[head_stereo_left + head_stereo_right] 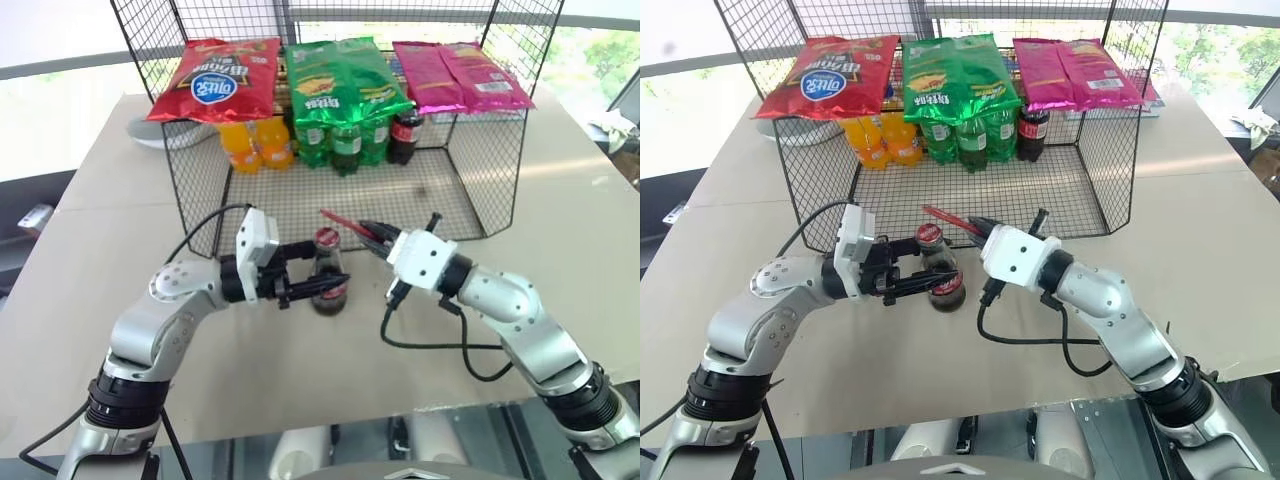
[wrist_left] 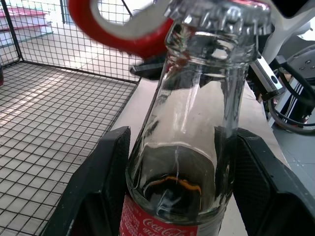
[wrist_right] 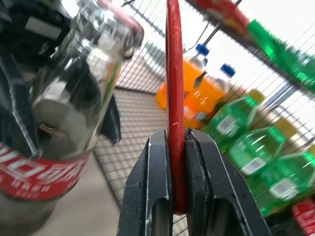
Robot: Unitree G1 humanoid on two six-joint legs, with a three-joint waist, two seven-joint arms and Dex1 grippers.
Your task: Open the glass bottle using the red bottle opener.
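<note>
Glass bottle (image 1: 328, 272) — small, slim, clear, with dark liquid low inside, a red label band and a crimped metal crown cap — stands upright on the beige table (image 1: 300, 350), just in front of the black wire-mesh basket (image 1: 440, 205). The left gripper (image 1: 322, 283) reaches in level from the robot's left, its two black fingers (image 2: 93, 187) clamped on either side of the bottle's body just above the label. The right gripper (image 1: 372, 234) pinches the handle of the flat red bottle opener (image 1: 342, 220) tightly between its pads (image 3: 157, 182). The opener's ring-shaped head sits right beside the cap — whether it touches cannot be told. Inside the basket stand orange, green and dark plastic drink bottles (image 1: 330, 140), with snack bags (image 1: 345, 75) laid across its top.
</note>
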